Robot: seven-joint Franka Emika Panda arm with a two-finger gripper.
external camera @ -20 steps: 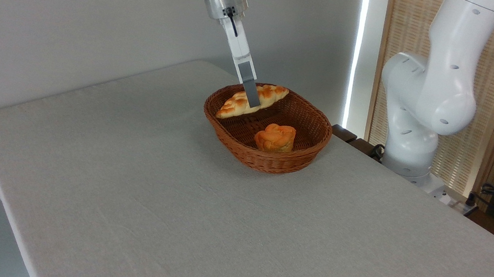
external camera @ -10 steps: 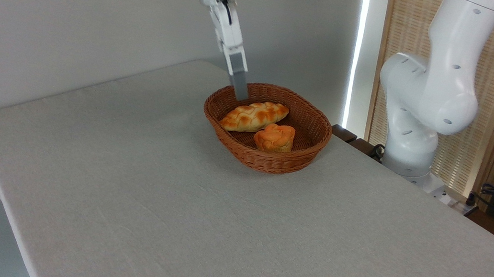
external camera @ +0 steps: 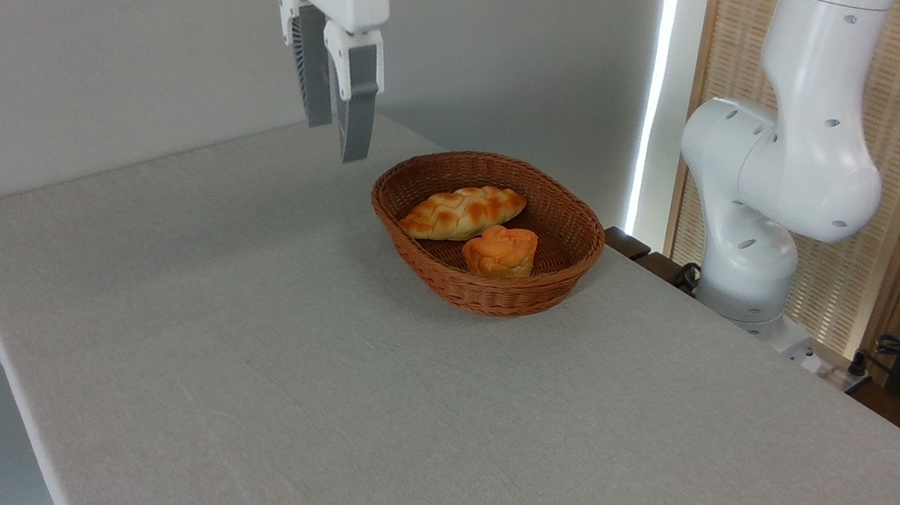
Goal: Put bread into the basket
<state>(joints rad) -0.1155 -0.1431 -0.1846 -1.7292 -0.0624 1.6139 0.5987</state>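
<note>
- Up high, the two grey fingers [external camera: 358,112] hang with a wide gap between them and nothing held, so the gripper [external camera: 335,140] is released and empty.
- It hovers above the table [external camera: 310,374], to the left of the basket [external camera: 538,287] and well clear of its rim.
- Inside, the bread [external camera: 463,210] lies on its side along the back-left wall, one pointed end near the rim.
- Just beside it, and apparently touching, sits a small orange bun [external camera: 501,251] toward the front.
- By my judgement the task is done: the loaf rests fully within the wicker.
- Little can go wrong now; the main risk is the arm [external camera: 789,159] swinging low across the basket on its way off, clipping the rim and tipping or shoving it.
- A drop back toward the loaf could also nudge it up over the low flared side.
</note>
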